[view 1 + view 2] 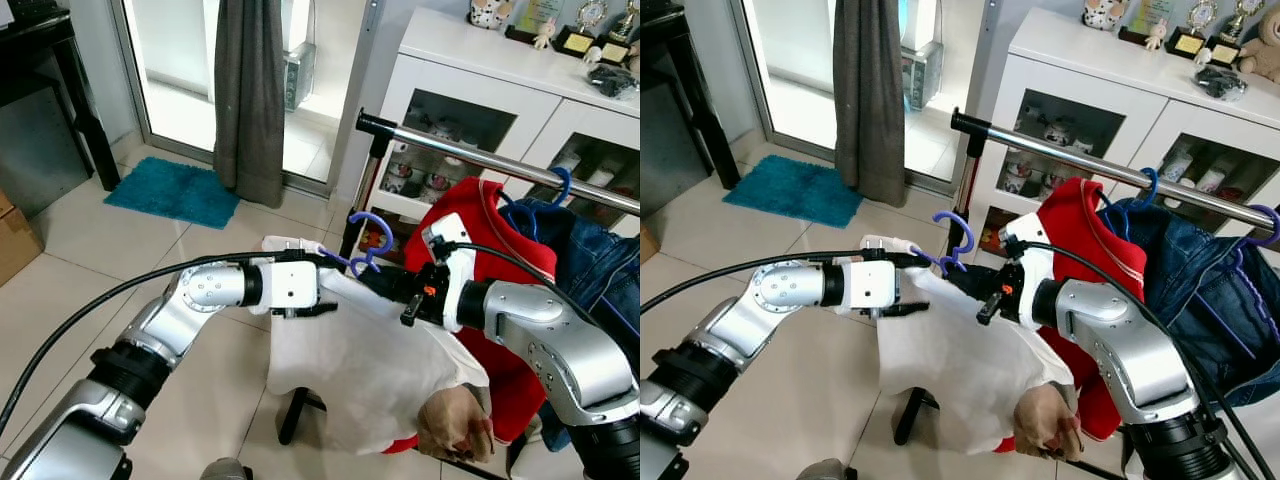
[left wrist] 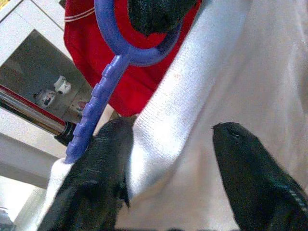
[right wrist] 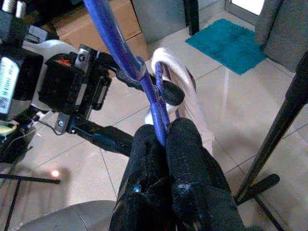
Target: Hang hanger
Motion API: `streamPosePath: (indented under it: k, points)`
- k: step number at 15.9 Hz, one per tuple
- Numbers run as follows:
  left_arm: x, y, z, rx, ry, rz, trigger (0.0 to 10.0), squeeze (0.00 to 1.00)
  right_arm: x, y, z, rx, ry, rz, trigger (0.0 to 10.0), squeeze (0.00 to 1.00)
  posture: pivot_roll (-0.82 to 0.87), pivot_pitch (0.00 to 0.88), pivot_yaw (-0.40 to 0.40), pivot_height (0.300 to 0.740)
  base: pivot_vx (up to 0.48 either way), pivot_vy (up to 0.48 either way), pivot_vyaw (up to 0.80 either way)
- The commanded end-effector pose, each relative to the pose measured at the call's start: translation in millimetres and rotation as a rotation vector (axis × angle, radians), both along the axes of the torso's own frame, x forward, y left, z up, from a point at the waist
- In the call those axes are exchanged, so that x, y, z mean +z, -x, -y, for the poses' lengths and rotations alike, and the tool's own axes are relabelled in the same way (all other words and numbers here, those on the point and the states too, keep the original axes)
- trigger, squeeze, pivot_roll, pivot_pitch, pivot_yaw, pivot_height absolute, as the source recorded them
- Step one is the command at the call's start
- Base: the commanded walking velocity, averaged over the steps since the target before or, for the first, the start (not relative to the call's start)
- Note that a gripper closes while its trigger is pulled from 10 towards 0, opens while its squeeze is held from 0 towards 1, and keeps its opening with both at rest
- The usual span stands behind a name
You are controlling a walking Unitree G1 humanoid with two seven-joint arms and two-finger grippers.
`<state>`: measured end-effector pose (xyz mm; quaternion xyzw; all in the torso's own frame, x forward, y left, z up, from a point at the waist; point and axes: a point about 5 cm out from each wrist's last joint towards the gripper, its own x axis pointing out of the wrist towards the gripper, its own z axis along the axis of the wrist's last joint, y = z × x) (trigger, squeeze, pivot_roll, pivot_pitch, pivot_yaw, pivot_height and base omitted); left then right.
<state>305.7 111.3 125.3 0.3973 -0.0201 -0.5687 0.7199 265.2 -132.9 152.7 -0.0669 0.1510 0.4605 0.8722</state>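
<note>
A blue-purple hanger [image 1: 372, 238] carries a white shirt [image 1: 370, 360]. It is in the air, just in front of and below the near end of the chrome clothes rail [image 1: 480, 150]. My right gripper [image 3: 161, 131] is shut on the hanger's neck below the hook [image 1: 958, 230]. My left gripper [image 2: 171, 139] is at the shirt's shoulder. Its fingers [image 2: 101, 163] stand apart with the cloth between them, beside the hanger's ribbed arm. The hook is off the rail.
A red garment [image 1: 490, 230] and a denim jacket [image 1: 600, 260] hang on the rail on blue hangers. A brown picture is printed near the shirt's lower edge. Behind are a white cabinet [image 1: 480, 60], a grey curtain [image 1: 250, 90] and a teal mat [image 1: 175, 190]. The rack's foot [image 1: 295, 410] is on the floor.
</note>
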Motion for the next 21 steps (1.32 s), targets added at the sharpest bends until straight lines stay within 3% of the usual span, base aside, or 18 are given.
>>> streamPosePath:
  k: [1,11,21]
  points:
    - [2.5,-2.9,4.9,-0.016,-0.007,0.036,0.0,0.00,6.9,-0.9,2.8,0.006,-0.008,0.018,0.0,0.00,-0.02,0.000,-0.143,0.740,0.000,0.000,0.00]
    - [2.0,-7.4,1.7,0.000,0.001,0.082,0.0,0.00,8.7,-3.3,3.9,0.009,-0.007,0.021,0.0,0.00,-0.01,0.000,-0.153,0.740,0.000,0.000,0.00]
    - [4.4,-1.2,-0.5,-0.013,0.035,0.101,0.0,0.00,7.3,-2.5,6.9,-0.008,-0.007,0.024,0.0,0.00,-0.01,0.000,-0.147,0.740,0.000,0.000,0.00]
